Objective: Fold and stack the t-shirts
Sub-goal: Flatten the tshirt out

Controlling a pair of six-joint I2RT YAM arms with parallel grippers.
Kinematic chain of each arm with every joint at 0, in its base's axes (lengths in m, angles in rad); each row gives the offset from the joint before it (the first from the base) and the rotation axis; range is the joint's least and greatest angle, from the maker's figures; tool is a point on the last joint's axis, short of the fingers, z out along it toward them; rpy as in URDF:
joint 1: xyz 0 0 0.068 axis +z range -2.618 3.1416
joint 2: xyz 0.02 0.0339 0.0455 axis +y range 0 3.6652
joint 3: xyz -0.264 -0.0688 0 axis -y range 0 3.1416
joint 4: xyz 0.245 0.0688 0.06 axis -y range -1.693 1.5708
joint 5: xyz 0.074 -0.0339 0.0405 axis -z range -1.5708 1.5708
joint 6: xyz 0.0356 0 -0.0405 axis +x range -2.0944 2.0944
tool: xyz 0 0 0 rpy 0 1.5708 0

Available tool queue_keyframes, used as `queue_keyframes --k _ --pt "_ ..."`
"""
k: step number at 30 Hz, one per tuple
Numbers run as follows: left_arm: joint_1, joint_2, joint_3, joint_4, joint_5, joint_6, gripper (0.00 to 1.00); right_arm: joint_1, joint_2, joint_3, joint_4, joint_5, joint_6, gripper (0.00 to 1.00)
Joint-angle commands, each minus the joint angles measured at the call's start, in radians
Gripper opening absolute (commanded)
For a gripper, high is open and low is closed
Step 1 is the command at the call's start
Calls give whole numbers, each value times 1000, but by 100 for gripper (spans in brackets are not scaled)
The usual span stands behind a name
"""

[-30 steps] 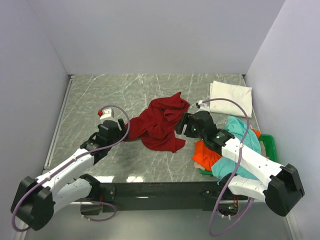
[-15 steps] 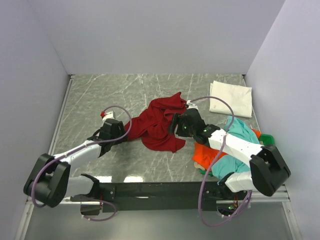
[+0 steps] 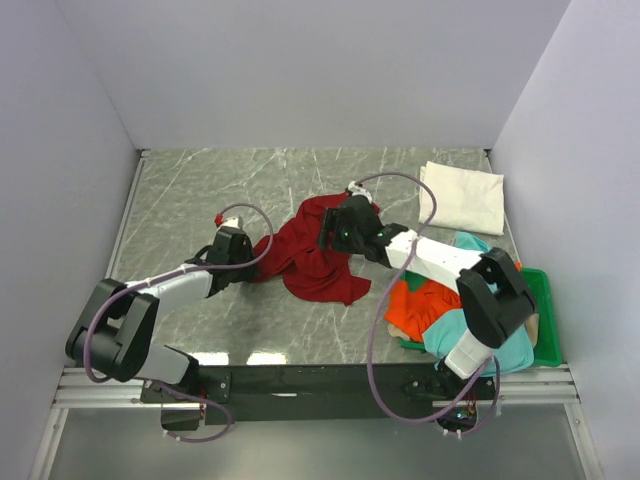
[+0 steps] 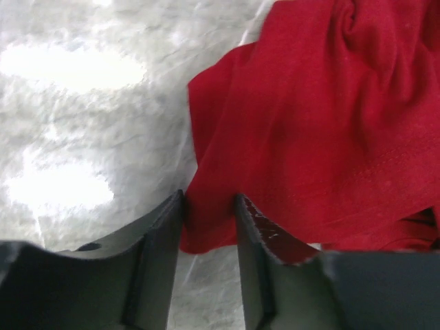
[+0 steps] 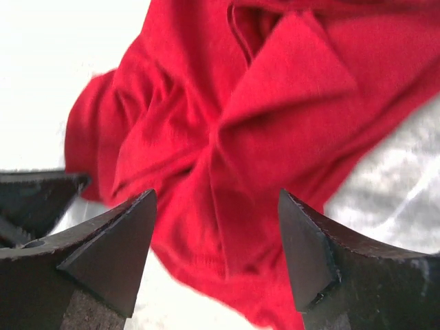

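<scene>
The table (image 3: 200, 190) has a grey-green marbled top that throws back pale patches of light near its front edge. Plain pale walls (image 3: 300, 70) close it in at the back and on both sides, a metal strip (image 3: 118, 250) runs along the left edge, and a black bar (image 3: 310, 380) crosses the front where the arms are mounted.

The dark red shirt (image 3: 320, 260) lies crumpled near the middle of the table, unfolded. The white shirt (image 3: 462, 197) rests folded flat in the far right corner, well apart from the red one. The orange shirt (image 3: 415, 305) and the teal shirt (image 3: 438, 338) lie bunched together at the near right, spilling over the green tray (image 3: 547, 300) (most of it is hidden under them and the right arm).

The left tool (image 4: 208, 227) sits low on the table at the red shirt's left edge. In the left wrist view its fingers (image 4: 158, 261) stand close together with the cloth's hem between them, still closing and not yet gripping the red shirt.

The right tool (image 5: 216, 240) hangs over the far right part of the same shirt. Its fingers (image 5: 110, 247) are spread wide, with rumpled red folds showing in the gap; whether the tips touch the cloth cannot be told.
</scene>
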Motion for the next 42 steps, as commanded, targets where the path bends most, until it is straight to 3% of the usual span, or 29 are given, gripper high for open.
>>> queue_keyframes --k 1,4,5,8,10,12,23,29,34,37,42 --pt "2 34 40 20 65 26 39 7 59 89 -42 87 -3 78" --pt "3 60 54 20 73 29 26 7 119 150 -67 124 -7 76" --pt "3 66 59 20 73 29 17 5 150 165 -86 136 -9 75" --pt "11 68 66 20 77 26 2 5 194 221 -131 194 -12 64" --pt "22 48 85 20 79 24 1 1 205 244 -148 214 -21 38" --pt "59 4 106 -14 77 21 1 -4 178 235 -163 244 -26 0" --pt "394 -239 442 -95 151 -51 1 -68 -268 247 -317 371 -165 0" --pt "583 -377 491 -83 133 -103 0 -68 -553 239 -334 365 -223 0" --pt "697 -406 449 -73 128 -140 1 -68 -741 120 -315 301 -210 0" --pt "741 -371 409 -52 185 -160 1 -68 -743 32 -304 306 -194 0" --pt "743 -380 367 -43 237 -148 1 -68 -677 26 -372 417 -164 0"
